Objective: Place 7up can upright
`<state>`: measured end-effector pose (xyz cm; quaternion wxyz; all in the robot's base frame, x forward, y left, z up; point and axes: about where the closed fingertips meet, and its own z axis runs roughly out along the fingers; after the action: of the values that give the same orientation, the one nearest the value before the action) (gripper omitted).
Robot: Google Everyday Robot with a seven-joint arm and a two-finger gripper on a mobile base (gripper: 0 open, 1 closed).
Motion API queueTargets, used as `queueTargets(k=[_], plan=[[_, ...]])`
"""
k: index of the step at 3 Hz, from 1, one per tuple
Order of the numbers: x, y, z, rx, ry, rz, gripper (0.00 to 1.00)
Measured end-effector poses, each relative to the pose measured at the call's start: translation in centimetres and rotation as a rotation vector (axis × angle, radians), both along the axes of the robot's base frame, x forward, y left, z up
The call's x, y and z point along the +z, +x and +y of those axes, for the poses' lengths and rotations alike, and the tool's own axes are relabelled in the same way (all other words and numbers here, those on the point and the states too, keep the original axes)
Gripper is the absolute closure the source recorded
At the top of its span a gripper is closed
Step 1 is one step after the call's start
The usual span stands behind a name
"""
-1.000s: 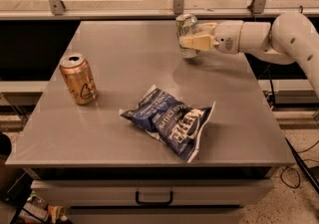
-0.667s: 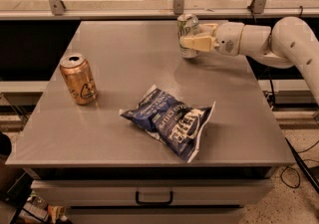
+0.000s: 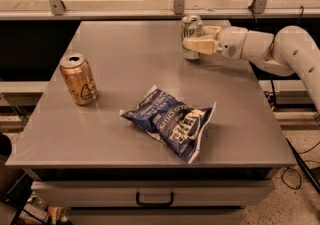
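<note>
The 7up can (image 3: 190,25) stands upright near the far right part of the grey worktop (image 3: 125,54), silver top upward, and its base appears to meet the surface. The end effector (image 3: 196,39) reaches in from the right and is clamped on the can's side: one pale finger (image 3: 200,46) lies across the near face of the can and the other runs behind it. The white arm (image 3: 280,51) extends from there past the worktop's right edge. Well apart, near the left edge, an orange-gold can (image 3: 78,80) with a dark logo also stands upright. Between the two cans, toward the front, a crumpled blue chip bag (image 3: 172,121) lies flat. Below the front edge is a drawer with a dark handle (image 3: 155,200)
</note>
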<state>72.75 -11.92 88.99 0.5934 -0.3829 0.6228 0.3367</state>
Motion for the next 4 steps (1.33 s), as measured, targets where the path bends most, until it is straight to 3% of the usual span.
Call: queueTargets(k=[2, 4], plan=[[-0.73, -0.02, -0.27, -0.038, -0.009, 0.015, 1.00], [-0.74, 0.01, 0.41, -0.028, -0.007, 0.016, 0.59]])
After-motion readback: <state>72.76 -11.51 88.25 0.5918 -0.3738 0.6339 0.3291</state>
